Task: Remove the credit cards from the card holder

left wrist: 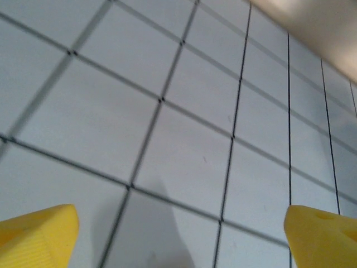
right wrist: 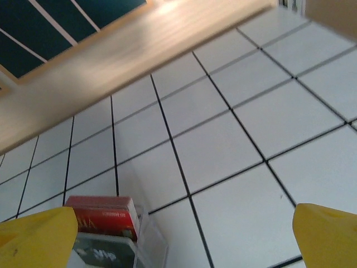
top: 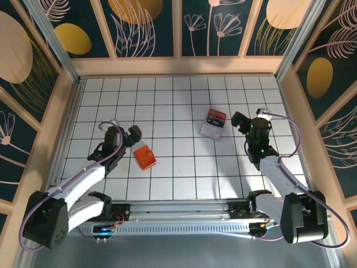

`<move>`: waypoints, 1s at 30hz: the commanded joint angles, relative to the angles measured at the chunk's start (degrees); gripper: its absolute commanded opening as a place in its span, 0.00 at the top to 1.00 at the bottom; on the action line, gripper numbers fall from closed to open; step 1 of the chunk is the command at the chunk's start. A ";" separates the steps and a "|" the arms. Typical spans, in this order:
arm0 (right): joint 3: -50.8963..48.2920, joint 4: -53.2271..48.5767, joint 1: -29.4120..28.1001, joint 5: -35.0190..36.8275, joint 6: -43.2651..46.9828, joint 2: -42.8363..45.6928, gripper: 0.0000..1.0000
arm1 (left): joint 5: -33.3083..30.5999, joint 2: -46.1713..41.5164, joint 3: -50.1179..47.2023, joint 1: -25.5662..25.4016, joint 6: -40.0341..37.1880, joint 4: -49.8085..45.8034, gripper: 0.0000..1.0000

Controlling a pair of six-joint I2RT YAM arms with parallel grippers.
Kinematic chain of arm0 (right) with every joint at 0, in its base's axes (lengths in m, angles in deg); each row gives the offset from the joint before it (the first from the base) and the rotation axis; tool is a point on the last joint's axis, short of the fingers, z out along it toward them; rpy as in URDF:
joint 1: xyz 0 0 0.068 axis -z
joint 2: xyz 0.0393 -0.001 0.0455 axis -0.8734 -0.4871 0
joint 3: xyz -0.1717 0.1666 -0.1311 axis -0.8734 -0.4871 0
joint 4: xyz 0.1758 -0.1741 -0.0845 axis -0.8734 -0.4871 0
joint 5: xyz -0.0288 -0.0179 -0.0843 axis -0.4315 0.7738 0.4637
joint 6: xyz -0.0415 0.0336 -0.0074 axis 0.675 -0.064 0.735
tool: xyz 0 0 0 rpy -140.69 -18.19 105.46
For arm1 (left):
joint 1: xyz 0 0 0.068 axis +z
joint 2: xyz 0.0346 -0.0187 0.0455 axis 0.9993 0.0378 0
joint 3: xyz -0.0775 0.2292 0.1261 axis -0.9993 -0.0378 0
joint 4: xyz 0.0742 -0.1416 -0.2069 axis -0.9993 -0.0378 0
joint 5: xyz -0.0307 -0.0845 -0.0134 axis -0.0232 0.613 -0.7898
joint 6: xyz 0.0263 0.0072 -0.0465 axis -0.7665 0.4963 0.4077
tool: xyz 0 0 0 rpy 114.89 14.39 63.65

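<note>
We see the left gripper (top: pixel 121 130) over the white tiled table (top: pixel 178 173), left of centre, with its jaws wide apart and nothing between them. In the left wrist view its two yellow fingertips (left wrist: pixel 36 234) sit in the lower corners with bare tiles between them.

The card holder (top: pixel 145 158) lies flat on the table with its orange-red outside facing up. It is just beside the left gripper, at about five o'clock from it, and not touching it. We cannot tell from above whether it is fully folded shut.

The right gripper (top: pixel 251 119) is on the right side of the table, also wide open and holding nothing. A clear box (top: pixel 213 124) with red and black contents lies near it at about nine o'clock. In the right wrist view the box (right wrist: pixel 106 234) shows just beside the left yellow fingertip (right wrist: pixel 36 237).
</note>
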 commanded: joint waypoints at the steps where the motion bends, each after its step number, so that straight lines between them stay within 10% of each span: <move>1: 3.01 -5.67 -1.13 -0.90 -5.34 -1.82 0.01 | -1.67 1.92 1.74 -4.30 7.39 -7.34 0.12; 30: 14.11 0.54 -6.96 -15.89 -8.62 -29.32 0.12 | 13.62 16.01 0.72 -7.27 3.45 -2.65 0.19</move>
